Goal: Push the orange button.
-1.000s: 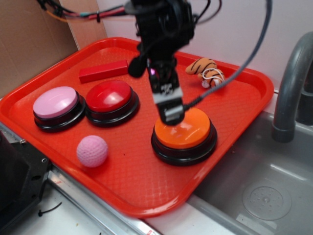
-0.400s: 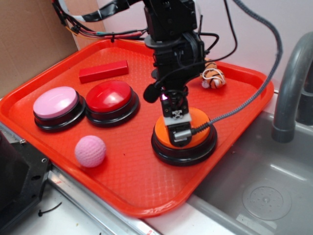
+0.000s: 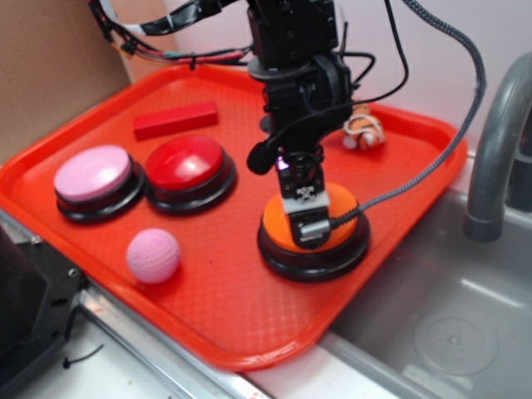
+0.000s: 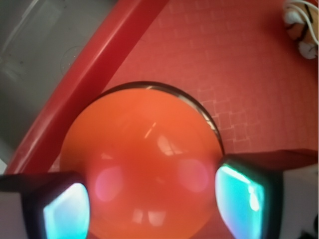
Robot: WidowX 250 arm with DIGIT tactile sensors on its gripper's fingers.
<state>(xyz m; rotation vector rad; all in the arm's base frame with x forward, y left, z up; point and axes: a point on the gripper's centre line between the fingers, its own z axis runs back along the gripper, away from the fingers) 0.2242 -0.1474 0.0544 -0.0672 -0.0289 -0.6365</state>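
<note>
The orange button [image 3: 334,218], a glossy orange dome on a black round base, sits on the red tray [image 3: 249,324] toward its right side. My gripper [image 3: 306,226] points down onto the dome's top, its tips touching or almost touching the cap. In the wrist view the orange button [image 4: 144,149] fills the middle, and the gripper [image 4: 154,199] stands open with one finger at each side of the dome and nothing held between them.
A dark red button [image 3: 184,162] and a pink button [image 3: 93,173] stand at the tray's left. A pink ball [image 3: 154,255] lies in front of them. A red block [image 3: 175,120] and a striped toy [image 3: 364,129] lie at the back. A sink [image 3: 449,332] and faucet [image 3: 490,150] are on the right.
Over the last second the gripper moved down onto the middle of the orange dome. In the last 0.4 s it has barely moved.
</note>
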